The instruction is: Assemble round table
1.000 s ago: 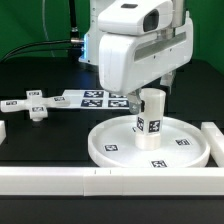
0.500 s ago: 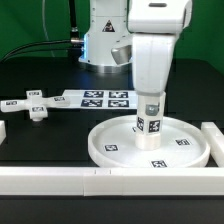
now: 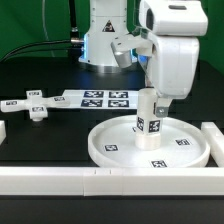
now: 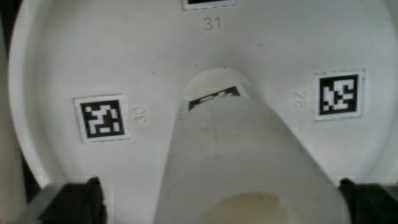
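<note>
White leg [image 3: 148,115] stands up in the middle of the big disc [image 3: 100,150], near right | gripper [image 3: 152,97] has just turned round over it | fingers [image 4: 75,200] sit apart beside leg, holding nothing | guess: leg getting twisted in, ready for another turn

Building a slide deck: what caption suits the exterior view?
Upright leg on the rimmed disc, gripper at the leg's top; foot piece lies apart.
</note>
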